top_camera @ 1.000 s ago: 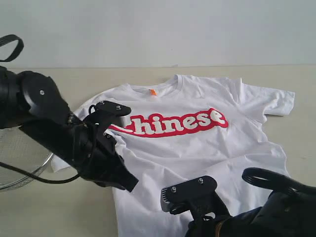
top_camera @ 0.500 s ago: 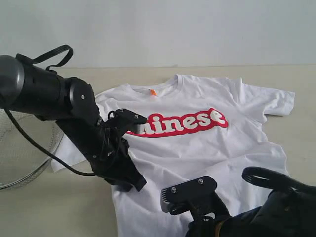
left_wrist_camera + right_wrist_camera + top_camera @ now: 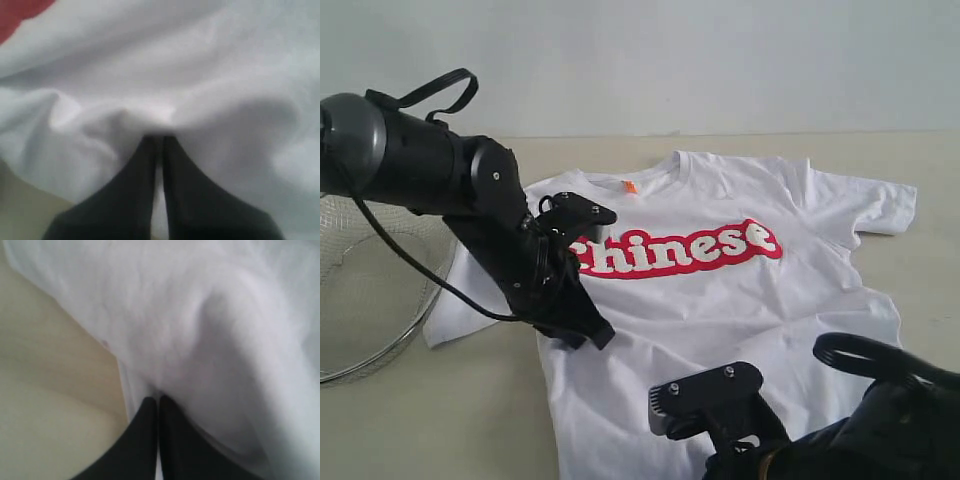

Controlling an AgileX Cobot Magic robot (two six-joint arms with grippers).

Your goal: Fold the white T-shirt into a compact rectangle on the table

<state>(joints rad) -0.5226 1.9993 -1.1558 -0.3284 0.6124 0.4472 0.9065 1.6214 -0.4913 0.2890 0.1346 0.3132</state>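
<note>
Lying: shirt (image 3: 720, 310) flat on surface (image 3: 440, 420), print (image 3: 680, 250) up.
Left fingers (image 3: 137, 190): closed, pinching bunched cloth just beside the print.
Right fingers (image 3: 142, 440): closed on the shirt's edge, well apart from the print.
Risk: thin pinches could slip when lifted; uneven pull would skew the fold.

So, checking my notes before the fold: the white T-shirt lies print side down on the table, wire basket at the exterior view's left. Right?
No: the white T-shirt lies print side up; the exterior view shows its red lettering. The rest holds: it is on the table, wire basket at that view's left.
</note>
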